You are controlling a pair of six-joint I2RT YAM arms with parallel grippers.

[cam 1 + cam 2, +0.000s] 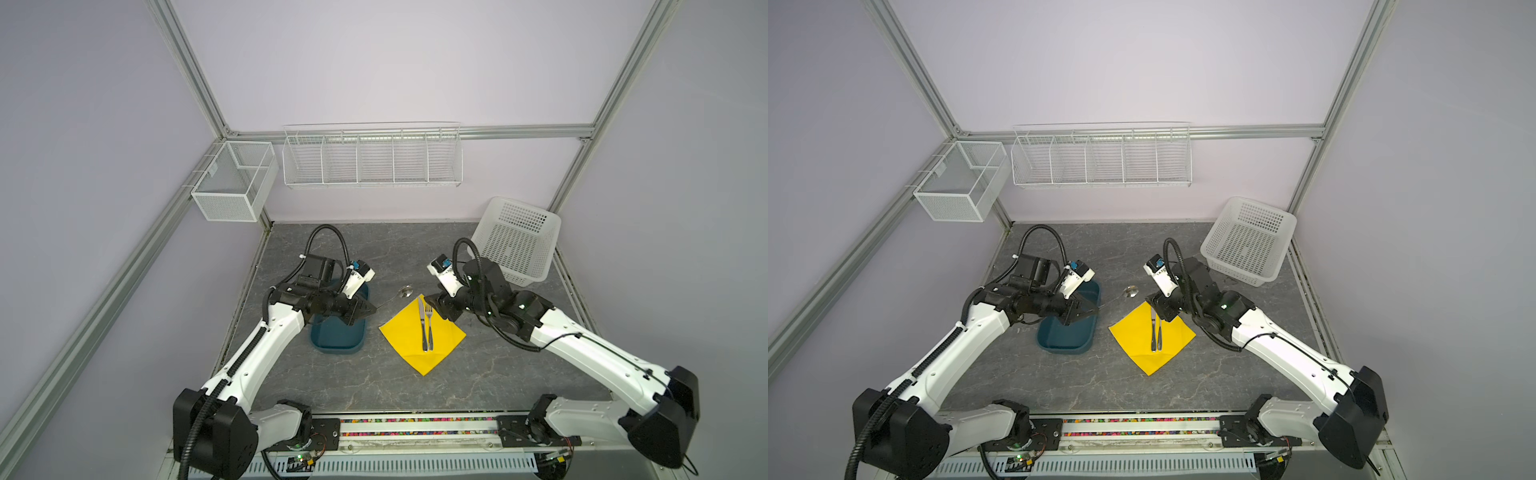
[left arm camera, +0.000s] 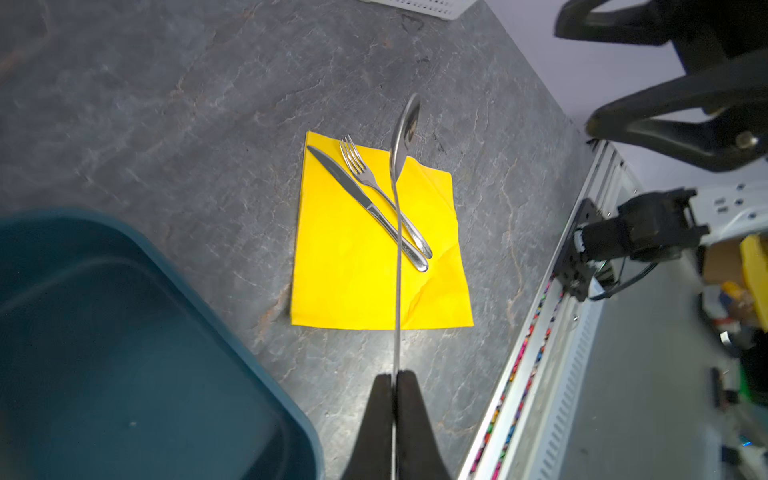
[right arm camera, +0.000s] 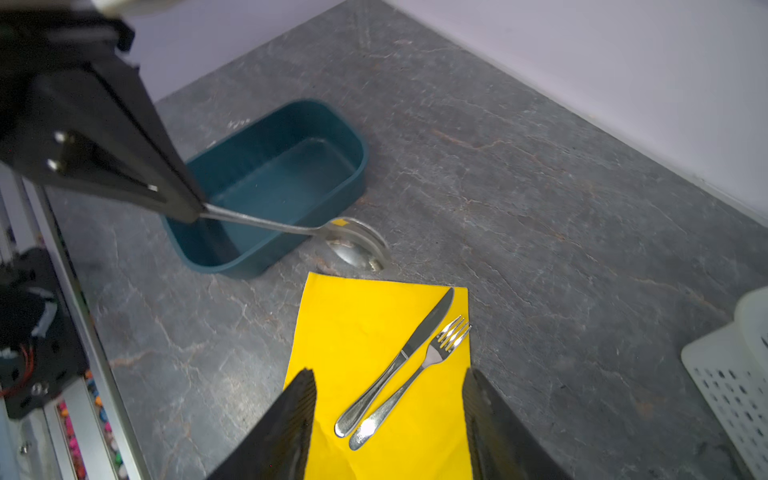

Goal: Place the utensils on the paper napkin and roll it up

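Placing step: left hand clamped on spoon handle, bowl just past a corner of the paper napkin (knife, fork lie on it), right hand apart above them; next, likely lay spoon alongside.

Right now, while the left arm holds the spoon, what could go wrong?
The left fingers pinch the spoon only at the tip of its handle, so it may swing or slip when lowered. It could land on the knife and fork and push them off the yellow napkin. The open right fingers hang close over the napkin; the two arms might touch.
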